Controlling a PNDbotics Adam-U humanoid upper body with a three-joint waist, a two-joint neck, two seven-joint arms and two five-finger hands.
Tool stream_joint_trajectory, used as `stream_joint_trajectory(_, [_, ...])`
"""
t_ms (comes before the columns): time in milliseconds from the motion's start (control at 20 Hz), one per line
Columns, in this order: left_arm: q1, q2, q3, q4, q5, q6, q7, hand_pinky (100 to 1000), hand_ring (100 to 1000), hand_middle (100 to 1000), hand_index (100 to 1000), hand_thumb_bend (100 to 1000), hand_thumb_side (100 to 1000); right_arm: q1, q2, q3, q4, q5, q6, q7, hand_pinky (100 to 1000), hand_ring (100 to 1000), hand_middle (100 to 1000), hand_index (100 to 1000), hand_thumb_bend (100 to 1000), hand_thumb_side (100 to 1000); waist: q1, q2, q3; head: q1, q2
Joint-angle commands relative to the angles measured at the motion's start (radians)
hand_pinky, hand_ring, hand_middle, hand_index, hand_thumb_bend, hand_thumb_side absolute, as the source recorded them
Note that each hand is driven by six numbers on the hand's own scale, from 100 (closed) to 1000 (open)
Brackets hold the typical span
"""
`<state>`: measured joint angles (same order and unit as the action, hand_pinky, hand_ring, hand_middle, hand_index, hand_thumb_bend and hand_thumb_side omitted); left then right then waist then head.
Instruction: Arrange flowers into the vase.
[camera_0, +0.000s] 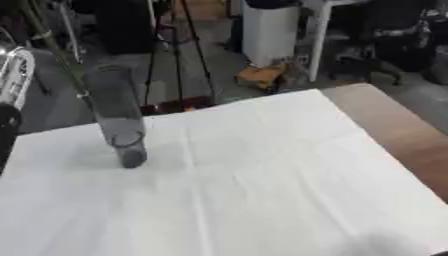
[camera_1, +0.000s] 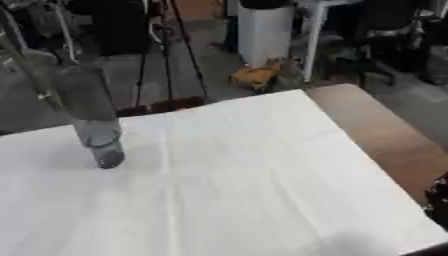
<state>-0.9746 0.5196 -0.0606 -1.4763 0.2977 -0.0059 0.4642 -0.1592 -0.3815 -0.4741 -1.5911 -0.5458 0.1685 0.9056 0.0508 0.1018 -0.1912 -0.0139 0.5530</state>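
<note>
A tall clear glass vase (camera_0: 118, 120) stands on the white cloth at the left of the table. A thin green stem (camera_1: 31, 70) slants from the upper left down to the vase's mouth; its flower end is out of the picture. Whether the stem sits inside the vase I cannot tell. Part of my left arm (camera_0: 10, 85), silver and black, shows at the left edge, but its hand is out of view. A dark shape at the right edge, low down, looks like my right hand (camera_1: 437, 200); only a sliver of it shows.
The white cloth (camera_0: 262, 175) covers most of the table, and a bare wooden strip (camera_0: 402, 130) runs along its right side. Beyond the far edge are tripod legs (camera_0: 188, 55), a white bin (camera_0: 267, 30) and chairs on the floor.
</note>
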Motion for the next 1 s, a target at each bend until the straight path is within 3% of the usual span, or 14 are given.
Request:
stream_joint_trajectory(50, [-0.011, 0.036, 0.020, -0.050, -0.017, -0.049, 0.043, 100, 100, 100, 125, 100, 328, -0.013, -0.020, -0.006, -0.021, 0.004, 0.000, 0.001, 100, 243, 135, 373, 410, 639, 0.009, -0.018, 0.000, -0.003, -0.012])
stream_joint_trajectory(550, [-0.003, 0.042, 0.011, 0.012, -0.073, -0.197, 0.123, 100, 100, 100, 117, 100, 331, -0.014, -0.019, -0.005, -0.018, 0.006, -0.006, 0.001, 100, 242, 134, 373, 412, 640, 0.007, -0.014, -0.002, -0.004, -0.012])
stream_joint_trajectory(1000, [-0.001, 0.035, 0.009, 0.029, -0.158, -0.235, 0.188, 100, 100, 100, 116, 100, 333, -0.015, -0.018, -0.003, -0.019, 0.008, -0.008, 0.001, 100, 242, 134, 373, 410, 641, 0.007, -0.012, 0.000, -0.005, -0.015])
